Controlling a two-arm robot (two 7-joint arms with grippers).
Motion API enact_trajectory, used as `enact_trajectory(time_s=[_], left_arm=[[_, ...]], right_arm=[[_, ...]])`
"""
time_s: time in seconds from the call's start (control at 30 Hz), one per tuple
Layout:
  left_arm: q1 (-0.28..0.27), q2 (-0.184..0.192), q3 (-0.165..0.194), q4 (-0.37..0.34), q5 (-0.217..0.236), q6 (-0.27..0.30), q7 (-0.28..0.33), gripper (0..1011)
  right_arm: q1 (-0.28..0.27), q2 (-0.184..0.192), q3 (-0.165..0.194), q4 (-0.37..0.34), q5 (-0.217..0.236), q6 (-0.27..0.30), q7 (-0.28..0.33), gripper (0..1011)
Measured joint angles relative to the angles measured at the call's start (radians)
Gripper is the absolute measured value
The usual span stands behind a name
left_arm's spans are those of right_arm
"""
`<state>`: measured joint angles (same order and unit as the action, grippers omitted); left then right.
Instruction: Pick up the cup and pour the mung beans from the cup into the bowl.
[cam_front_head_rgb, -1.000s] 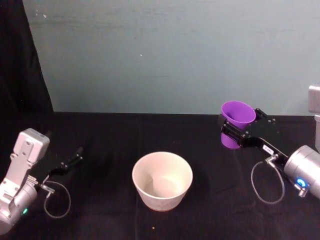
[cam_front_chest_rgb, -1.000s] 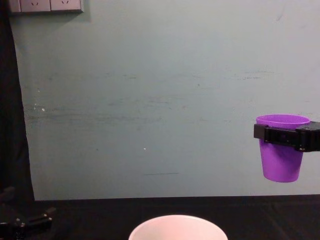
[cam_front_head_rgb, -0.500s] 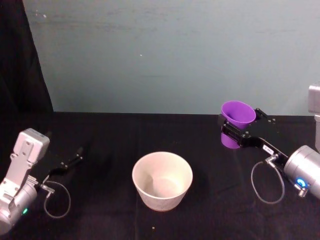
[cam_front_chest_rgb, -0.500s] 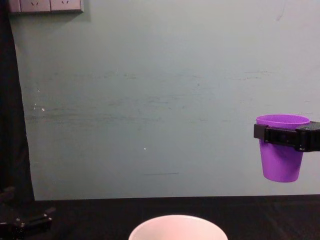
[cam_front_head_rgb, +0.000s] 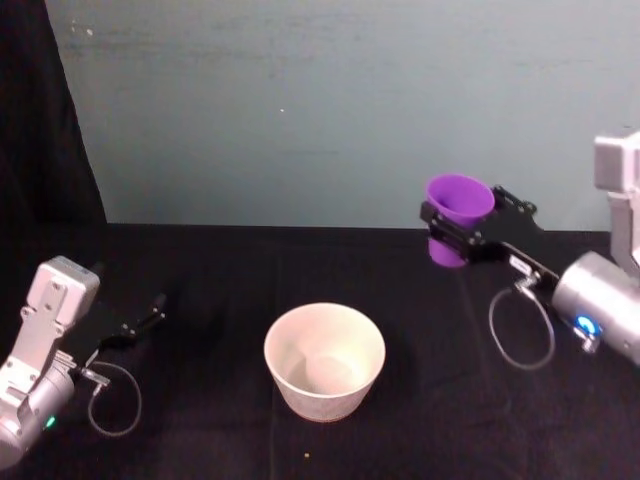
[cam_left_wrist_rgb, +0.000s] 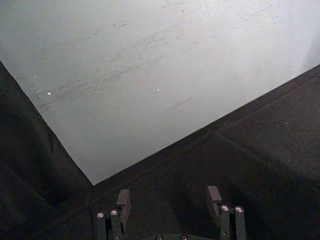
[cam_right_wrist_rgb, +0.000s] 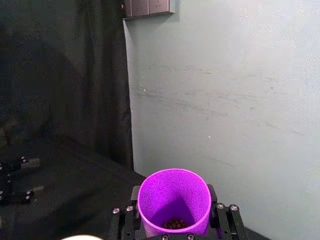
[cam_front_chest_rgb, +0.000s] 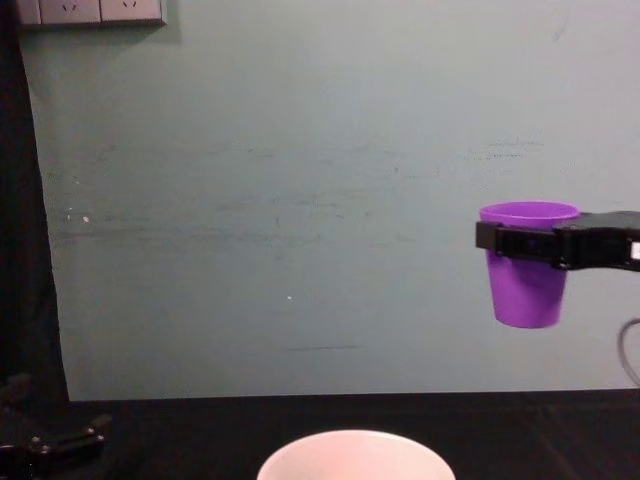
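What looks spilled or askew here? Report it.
One small pale speck lies on the black cloth before the bowl, maybe a stray bean. The purple cup sits upright in the right gripper, unspilled.

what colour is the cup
The cup is plain bright purple, with no pattern. The chest view shows it best, side-on against the pale wall.

The cup (cam_front_head_rgb: 460, 200) is showing bright purple, with the mung beans (cam_right_wrist_rgb: 174, 223) inside looking dark. The bowl (cam_front_head_rgb: 320, 392) is showing plain pinkish-white against the black table (cam_front_head_rgb: 200, 290). The wall (cam_front_head_rgb: 330, 110) is showing pale teal, faintly scuffed.
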<state>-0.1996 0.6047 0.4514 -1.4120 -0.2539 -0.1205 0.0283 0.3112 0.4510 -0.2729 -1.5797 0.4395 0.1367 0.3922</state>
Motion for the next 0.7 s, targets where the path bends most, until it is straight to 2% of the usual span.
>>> enact_trajectory(time_s=[0.27,0.4,0.47,0.57,0.6,0.7], left_arm=[[0.000,0.000,0.000,0.000,0.000,0.000,0.000,1003],[0.000,0.000,0.000,0.000,0.000,0.000,0.000,1003],[0.000,0.000,0.000,0.000,0.000,0.000,0.000,1003],[0.000,0.000,0.000,0.000,0.000,0.000,0.000,1003],[0.000,0.000,0.000,0.000,0.000,0.000,0.000,1003],[0.000,0.000,0.000,0.000,0.000,0.000,0.000,1003]], right_arm=[[0.103,-0.033,-0.062,0.127,-0.037,-0.032,0.026,747],[0.139,-0.038,-0.110,0.168,-0.102,-0.043,0.024,747],[0.156,-0.030,-0.149,0.175,-0.179,-0.049,0.010,747],[0.163,-0.019,-0.180,0.170,-0.247,-0.050,-0.004,747],[0.167,-0.010,-0.200,0.161,-0.291,-0.050,-0.013,747],[0.172,0.002,-0.227,0.148,-0.355,-0.050,-0.027,747]])
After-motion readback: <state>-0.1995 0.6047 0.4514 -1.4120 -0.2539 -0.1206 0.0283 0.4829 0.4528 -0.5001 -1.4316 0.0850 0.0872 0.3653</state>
